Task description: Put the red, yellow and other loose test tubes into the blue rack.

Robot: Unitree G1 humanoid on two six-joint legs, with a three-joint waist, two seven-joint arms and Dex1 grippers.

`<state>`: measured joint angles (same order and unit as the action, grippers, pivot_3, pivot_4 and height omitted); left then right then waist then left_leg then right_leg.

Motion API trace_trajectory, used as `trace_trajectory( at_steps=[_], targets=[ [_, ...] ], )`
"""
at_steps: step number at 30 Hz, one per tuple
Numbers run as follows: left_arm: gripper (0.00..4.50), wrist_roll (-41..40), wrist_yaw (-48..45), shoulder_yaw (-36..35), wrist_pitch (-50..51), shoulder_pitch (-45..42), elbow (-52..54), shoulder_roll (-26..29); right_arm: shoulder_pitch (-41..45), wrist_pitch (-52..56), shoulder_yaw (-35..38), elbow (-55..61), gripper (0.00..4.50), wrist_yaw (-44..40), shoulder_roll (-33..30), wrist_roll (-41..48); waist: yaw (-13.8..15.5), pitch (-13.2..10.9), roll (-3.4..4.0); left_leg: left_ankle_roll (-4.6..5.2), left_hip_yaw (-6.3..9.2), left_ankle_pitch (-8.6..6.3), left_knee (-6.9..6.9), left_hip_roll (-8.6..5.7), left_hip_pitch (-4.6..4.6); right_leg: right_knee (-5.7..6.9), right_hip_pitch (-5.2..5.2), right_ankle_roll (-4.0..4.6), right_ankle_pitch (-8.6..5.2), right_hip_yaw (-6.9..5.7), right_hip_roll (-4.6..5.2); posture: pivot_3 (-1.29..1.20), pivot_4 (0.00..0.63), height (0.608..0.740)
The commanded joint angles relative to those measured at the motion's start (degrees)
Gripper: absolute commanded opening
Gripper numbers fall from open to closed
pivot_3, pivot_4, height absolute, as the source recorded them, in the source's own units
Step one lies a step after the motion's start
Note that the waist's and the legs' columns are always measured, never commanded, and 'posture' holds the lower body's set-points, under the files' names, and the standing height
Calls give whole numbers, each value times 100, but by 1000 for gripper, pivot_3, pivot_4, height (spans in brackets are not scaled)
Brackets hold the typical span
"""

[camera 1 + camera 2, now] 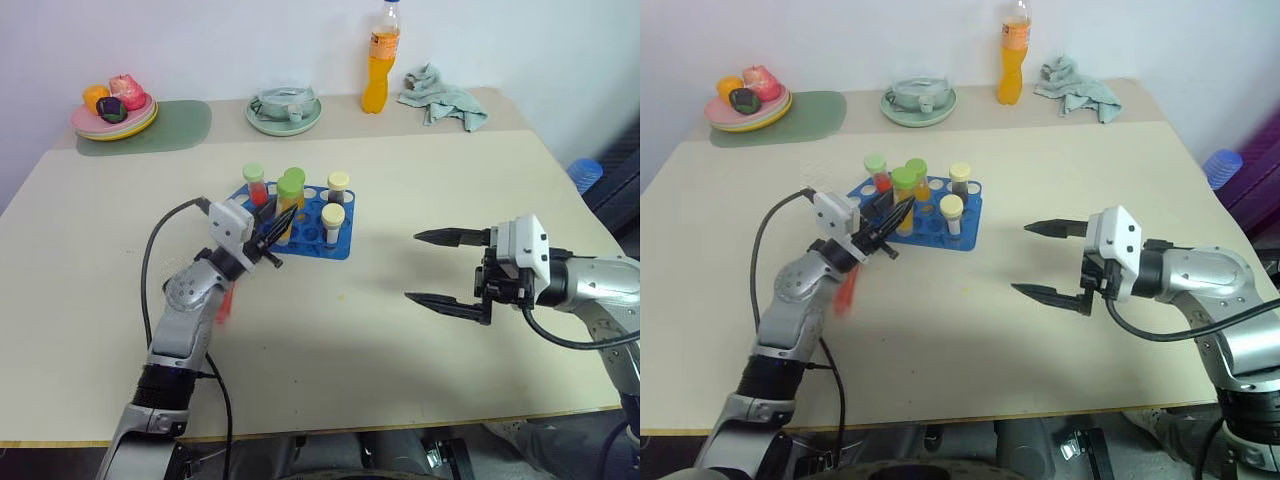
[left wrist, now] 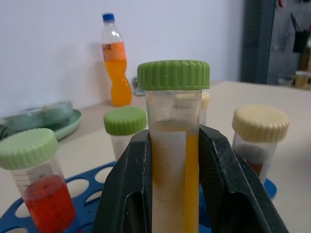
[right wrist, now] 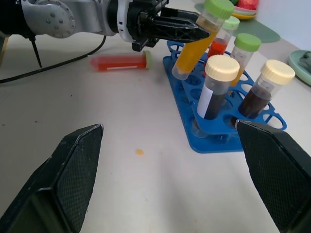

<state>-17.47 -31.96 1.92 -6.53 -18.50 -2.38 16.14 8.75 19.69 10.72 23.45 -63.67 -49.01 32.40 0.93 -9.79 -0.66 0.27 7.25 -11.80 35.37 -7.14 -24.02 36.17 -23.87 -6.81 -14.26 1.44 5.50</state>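
Bright blue plastic marks the rack (image 1: 300,225), which stands on the beige table (image 1: 420,370) left of centre, toward the far side. Four capped tubes are seated upright in its holes: a red-filled tube with a pale green cap (image 1: 256,184) at the far left, a green-capped tube (image 3: 243,52) beside it, and two cream-capped tubes of dark liquid (image 1: 333,224) toward the right end. The left gripper (image 1: 277,236) is shown closed on a green-capped tube of yellow-orange liquid (image 3: 201,35), its two black fingers (image 2: 127,189) clamped against opposite sides of the tube body. This tube is held tilted over the near left part of the rack, its base at the level of the holes; whether it has entered one cannot be told. A second red-filled tube (image 3: 121,62) lies on its side on the table, just left of the rack and below the left arm. The right gripper (image 1: 446,268) is held above bare table, well to the right of the rack, its fingers spread wide and empty. Along the far edge are seen an orange drink bottle (image 1: 379,58), a crumpled cloth (image 1: 441,97), a green saucer (image 1: 284,110) and a plate of fruit (image 1: 114,108).
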Motion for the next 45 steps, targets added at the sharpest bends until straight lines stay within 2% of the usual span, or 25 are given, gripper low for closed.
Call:
trace_trajectory(
  at_steps=[1,4,7,14,21,28,32,36,39,41,45],
  targets=[
    [727,75,-247,-65,-443,-143,-573,-76,-19,6,213,147,4500,29,-101,90,-4,1,1,0,0,0,0,0,3,1,2,0,0,0,-1,0,150,740],
    [727,155,-449,-45,-855,-391,-1251,-234,-40,10,201,156,4500,43,-109,65,12,2,1,0,2,0,0,0,22,-3,24,0,0,-6,0,0,150,740],
    [727,160,-483,-75,-946,-502,-1455,-333,-55,78,284,212,4500,70,-140,129,-5,2,1,8,2,-6,-1,0,47,-11,54,-1,-1,-6,1,0,150,740],
    [727,12,-936,-57,-950,-578,-1919,-461,-108,114,337,281,4500,123,-172,152,12,2,0,9,3,-6,-3,0,49,-9,52,-2,-1,-6,1,0,150,740],
    [727,-266,-1215,-201,-798,-459,-1827,-576,-185,143,418,342,4500,179,-197,179,12,2,0,11,3,-8,-2,-2,49,-10,54,-2,-1,-6,2,0,150,740],
    [4342,-266,-957,-259,-306,-385,-964,-537,-247,147,419,389,4500,232,-163,186,-8,0,-3,12,5,-9,-2,-1,48,-8,52,-3,-2,-6,1,0,150,740],
    [4428,-298,-828,-277,281,-212,23,-204,-241,141,330,382,4500,258,-111,172,-20,0,-2,12,4,-9,-4,-1,48,-9,51,-3,-2,-6,1,0,150,740],
    [4428,-816,-441,-551,1432,-79,1150,126,-171,81,243,329,4500,224,-58,187,-16,0,-3,12,5,-9,-7,0,48,-8,49,-2,-2,-5,0,0,150,740],
    [4428,-1375,320,-1064,2734,48,1968,453,-97,-17,166,215,4500,157,-9,155,-17,-1,-3,12,5,-9,-6,0,48,-8,50,-3,-3,-4,-1,0,150,740],
    [4428,-1661,958,-1366,3794,112,2391,691,-67,-31,113,175,4500,110,25,162,-17,-1,-3,11,8,-9,-7,1,48,-8,49,-4,-3,-5,-2,0,150,740],
    [4428,-3069,2420,-2281,6490,-159,2960,1088,-204,-129,164,74,4500,-118,23,175,-4,-3,-7,12,10,-9,-6,0,49,-6,50,-5,-5,-5,-4,0,150,740]
  ],
)
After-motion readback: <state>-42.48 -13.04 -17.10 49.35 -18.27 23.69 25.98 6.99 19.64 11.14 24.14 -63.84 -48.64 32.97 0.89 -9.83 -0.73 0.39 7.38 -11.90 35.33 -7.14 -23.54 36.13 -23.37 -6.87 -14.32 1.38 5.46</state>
